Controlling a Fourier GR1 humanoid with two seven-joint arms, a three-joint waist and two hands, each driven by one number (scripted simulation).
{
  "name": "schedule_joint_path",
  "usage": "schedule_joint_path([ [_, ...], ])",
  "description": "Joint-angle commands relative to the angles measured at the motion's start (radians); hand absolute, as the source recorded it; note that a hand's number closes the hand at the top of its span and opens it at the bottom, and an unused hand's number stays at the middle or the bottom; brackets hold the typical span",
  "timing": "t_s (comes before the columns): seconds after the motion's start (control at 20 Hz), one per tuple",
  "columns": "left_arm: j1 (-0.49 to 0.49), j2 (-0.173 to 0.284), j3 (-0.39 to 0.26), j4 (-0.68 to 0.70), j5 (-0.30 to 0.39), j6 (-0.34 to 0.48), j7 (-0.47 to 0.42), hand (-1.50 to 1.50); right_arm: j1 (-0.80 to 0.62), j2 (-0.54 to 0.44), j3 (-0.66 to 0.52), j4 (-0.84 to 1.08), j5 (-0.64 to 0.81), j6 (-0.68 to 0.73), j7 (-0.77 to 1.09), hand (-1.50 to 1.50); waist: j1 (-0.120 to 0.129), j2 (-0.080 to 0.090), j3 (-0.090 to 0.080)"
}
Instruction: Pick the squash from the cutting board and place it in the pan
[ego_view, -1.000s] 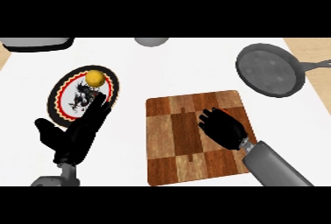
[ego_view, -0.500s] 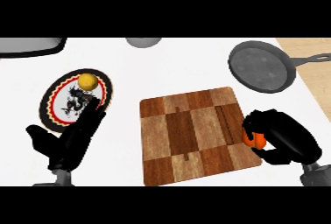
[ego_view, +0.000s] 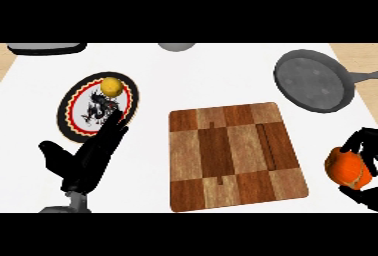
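An orange squash (ego_view: 347, 167) sits in my right hand (ego_view: 367, 150) at the right edge of the head view, off the cutting board's right side. The black fingers curl round it from above and below. The wooden checkered cutting board (ego_view: 232, 155) lies in the middle with nothing on it. The grey pan (ego_view: 313, 80) rests at the upper right, its handle pointing right. My left hand (ego_view: 88, 157) stays open at the lower left, fingers up, overlapping the plate's lower edge.
A round plate (ego_view: 85, 107) with a black, red and yellow rim and a dragon print lies at the left, a yellow fruit (ego_view: 112, 87) on its upper part. A grey bowl (ego_view: 177, 46) and a dark object (ego_view: 44, 48) sit along the far edge.
My right hand left the board, closed round the squash and carried it to the right edge. The view shifted slightly. The left hand kept its place.
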Motion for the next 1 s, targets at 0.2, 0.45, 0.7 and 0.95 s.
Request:
schedule_joint_path([
  [0.2, -0.094, -0.038, -0.014, 0.052, -0.022, 0.005, 0.037, 0.00, -0.199, 0.003, -0.086, 0.323, 0.015, 0.041, -0.079, 1.50, 0.050, 0.008, 0.000],
  [0.45, -0.017, -0.016, -0.020, -0.006, -0.008, -0.036, 0.025, 0.00, -0.393, 0.037, -0.095, 0.547, 0.115, -0.087, -0.133, 1.50, 0.066, 0.010, 0.001],
  [0.7, -0.098, -0.036, -0.009, 0.115, -0.017, -0.060, -0.041, 0.00, -0.559, 0.105, -0.129, 0.822, 0.173, -0.254, -0.195, 1.50, 0.077, 0.019, 0.001],
  [0.95, -0.046, -0.029, -0.027, 0.025, -0.013, -0.059, 0.003, 0.00, -0.713, 0.146, -0.200, 1.053, 0.156, -0.353, -0.231, 1.50, 0.101, 0.022, 0.003],
])
